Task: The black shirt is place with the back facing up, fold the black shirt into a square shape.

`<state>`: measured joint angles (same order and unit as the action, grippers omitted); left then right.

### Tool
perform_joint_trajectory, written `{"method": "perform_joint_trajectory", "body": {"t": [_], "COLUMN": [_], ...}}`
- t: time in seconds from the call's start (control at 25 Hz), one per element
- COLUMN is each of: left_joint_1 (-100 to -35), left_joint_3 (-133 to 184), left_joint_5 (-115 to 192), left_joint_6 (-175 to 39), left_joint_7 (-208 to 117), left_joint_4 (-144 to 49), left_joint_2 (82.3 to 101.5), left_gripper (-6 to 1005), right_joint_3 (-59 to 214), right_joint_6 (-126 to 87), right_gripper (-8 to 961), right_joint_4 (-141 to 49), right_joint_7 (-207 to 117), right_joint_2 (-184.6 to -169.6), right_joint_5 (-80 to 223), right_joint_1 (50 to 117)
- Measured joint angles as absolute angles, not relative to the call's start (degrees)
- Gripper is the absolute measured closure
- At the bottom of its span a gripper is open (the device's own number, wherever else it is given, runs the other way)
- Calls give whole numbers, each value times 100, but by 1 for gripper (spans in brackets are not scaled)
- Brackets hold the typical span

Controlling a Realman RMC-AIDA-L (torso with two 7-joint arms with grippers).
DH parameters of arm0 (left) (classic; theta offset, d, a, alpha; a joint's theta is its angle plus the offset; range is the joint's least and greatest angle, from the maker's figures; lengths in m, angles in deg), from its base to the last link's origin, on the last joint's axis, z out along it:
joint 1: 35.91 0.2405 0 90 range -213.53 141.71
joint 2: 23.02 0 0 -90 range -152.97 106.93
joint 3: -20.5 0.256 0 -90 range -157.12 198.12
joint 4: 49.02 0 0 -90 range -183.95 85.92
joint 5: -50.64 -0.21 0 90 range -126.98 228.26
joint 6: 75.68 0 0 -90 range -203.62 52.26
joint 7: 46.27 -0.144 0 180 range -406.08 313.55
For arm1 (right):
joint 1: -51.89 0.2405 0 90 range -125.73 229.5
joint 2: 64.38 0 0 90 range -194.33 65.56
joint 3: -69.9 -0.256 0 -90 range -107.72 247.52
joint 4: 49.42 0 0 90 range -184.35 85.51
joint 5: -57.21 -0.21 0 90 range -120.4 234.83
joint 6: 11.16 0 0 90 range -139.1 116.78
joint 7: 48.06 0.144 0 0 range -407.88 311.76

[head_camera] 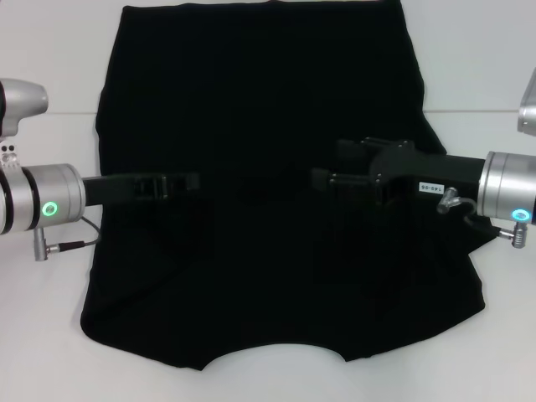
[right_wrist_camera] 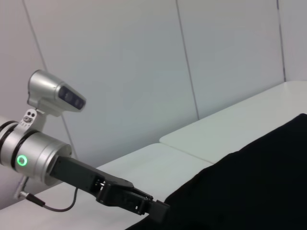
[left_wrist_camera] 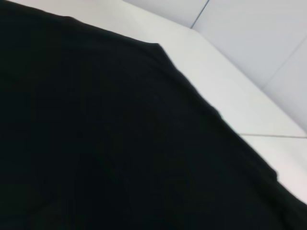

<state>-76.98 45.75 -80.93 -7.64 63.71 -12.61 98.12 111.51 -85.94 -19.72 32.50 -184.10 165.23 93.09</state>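
The black shirt [head_camera: 251, 100] lies spread flat on the white table [head_camera: 50, 335], its curved neckline at the near edge and its straight hem at the far edge. No lettering shows on the shirt. My left gripper [head_camera: 191, 182] reaches in from the left, low over the shirt's middle. My right gripper [head_camera: 333, 163] reaches in from the right over the shirt's middle, with its two fingers apart and nothing between them. The shirt fills most of the left wrist view [left_wrist_camera: 96, 143] and the lower corner of the right wrist view [right_wrist_camera: 259, 182], where the left gripper [right_wrist_camera: 160, 210] meets the shirt's edge.
Bare white table shows on both sides of the shirt and at the near corners. Pale wall panels [right_wrist_camera: 144, 72] stand behind the table.
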Motion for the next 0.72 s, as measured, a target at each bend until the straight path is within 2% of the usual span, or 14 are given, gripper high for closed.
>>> {"method": "perform_joint_trajectory", "body": {"t": [0.2,0.32,0.36,0.4,0.64,0.72], "left_joint_1": [-7638,-7491,-7448,-7418,-7365,-7354], "left_joint_3": [4568,4557,4556,4558,4891,5037], "left_joint_5": [-7557,-6815,-6564,-6398,-6282,-6398], "left_joint_6": [22,848,1108,1287,1583,1537], "left_joint_7": [6179,5468,5085,4761,3467,3122], "left_joint_4": [-1177,-1248,-1313,-1379,-1508,-1477], "left_joint_2": [9768,9749,9754,9767,9814,9829], "left_gripper": [665,543,521,500,369,326], "right_joint_3": [11140,11175,11187,11187,11187,11180], "right_joint_6": [-8318,-8095,-7951,-7951,-7909,-7958], "right_gripper": [117,118,118,118,118,118], "right_joint_4": [-1879,-1850,-1846,-1846,-1686,-1593], "right_joint_7": [3848,4779,5524,5524,7861,8089], "right_joint_2": [-18289,-18060,-17884,-17884,-17398,-17371], "right_joint_5": [16541,16625,16836,16836,17924,18058], "right_joint_1": [9263,9249,9251,9251,9217,9177]}}
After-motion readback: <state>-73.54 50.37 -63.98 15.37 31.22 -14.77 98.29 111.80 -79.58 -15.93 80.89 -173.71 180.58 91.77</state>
